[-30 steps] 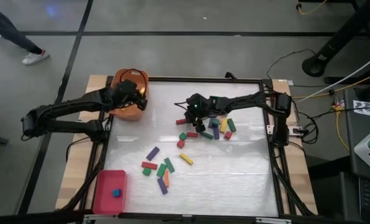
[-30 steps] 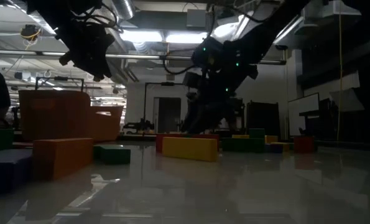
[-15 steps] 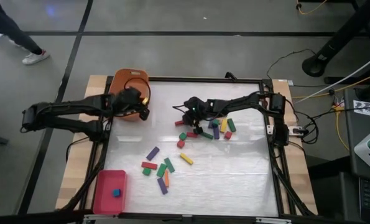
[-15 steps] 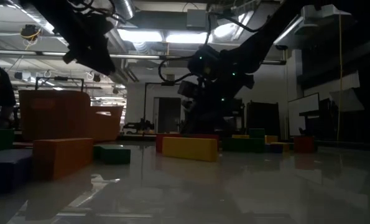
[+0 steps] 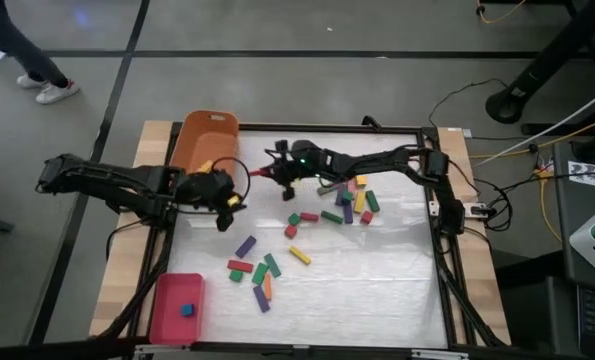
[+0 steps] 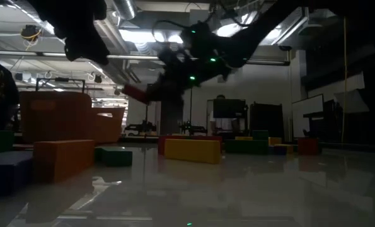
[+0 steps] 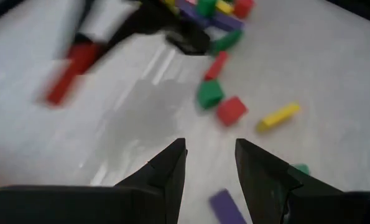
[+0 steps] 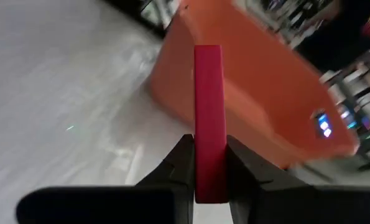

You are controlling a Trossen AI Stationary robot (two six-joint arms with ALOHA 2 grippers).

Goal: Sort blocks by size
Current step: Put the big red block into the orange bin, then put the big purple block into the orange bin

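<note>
Two dark, slim jointed arms with looping black cables, green indicator lights, and tapered black fingers point(image 7: 166, 171).

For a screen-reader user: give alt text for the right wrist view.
The right gripper is shut on a long red block, held up from the white table and pointing toward the large orange tub just ahead.

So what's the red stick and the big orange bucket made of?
The red bar, clamped in the right tool, looks like painted wood or hard plastic: flat faces, even matte colour. The orange tub is probably plastic: smooth, thin walls with a slight sheen.
</note>
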